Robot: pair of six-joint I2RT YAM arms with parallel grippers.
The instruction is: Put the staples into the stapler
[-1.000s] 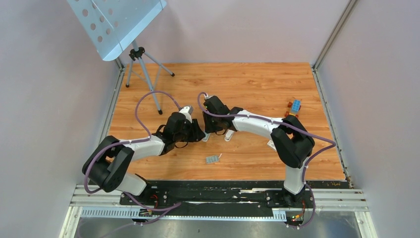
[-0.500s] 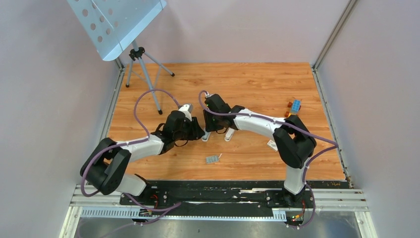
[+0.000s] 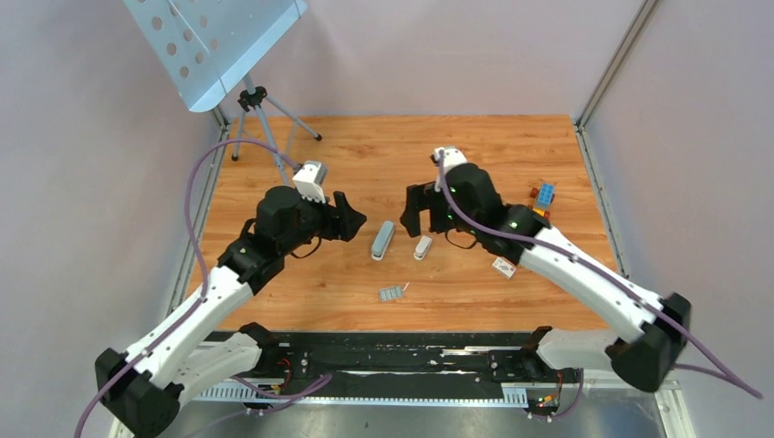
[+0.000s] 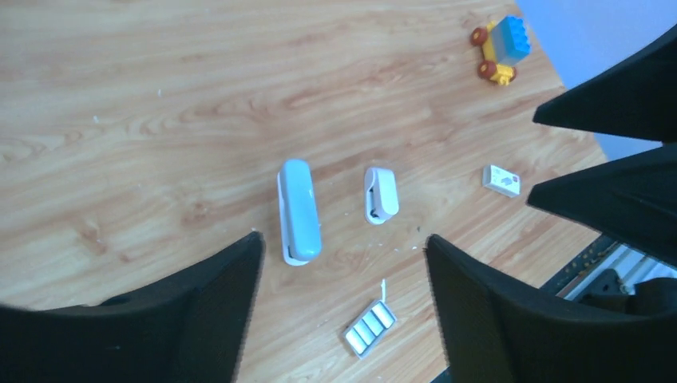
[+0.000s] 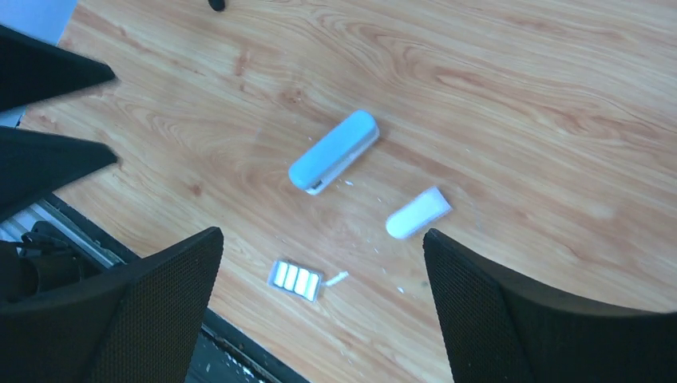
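Observation:
The stapler [image 3: 382,241] [image 4: 299,209] [image 5: 334,152], pale grey-blue on a white base, lies closed on the wooden table. The staples [image 3: 392,293] [image 4: 370,327] [image 5: 295,279], a small ribbed silvery block, lie nearer the front edge, with one thin loose strip beside them. A short white piece [image 3: 423,248] [image 4: 381,194] [image 5: 417,213] rests right of the stapler. My left gripper [image 3: 351,217] [image 4: 343,311] hovers open, left of the stapler. My right gripper [image 3: 413,212] [image 5: 319,311] hovers open, behind and right of it. Neither holds anything.
A small white box [image 3: 503,266] [image 4: 501,180] lies to the right. A colourful toy-brick block [image 3: 542,197] [image 4: 500,49] sits near the right edge. A tripod stand with a perforated metal plate [image 3: 260,119] occupies the back left corner. Small white crumbs dot the wood around the stapler.
Both arms have pulled up and away from the stapler, left arm leftward and right arm rightward. Both grippers opened. Stapler and white piece now lie uncovered.

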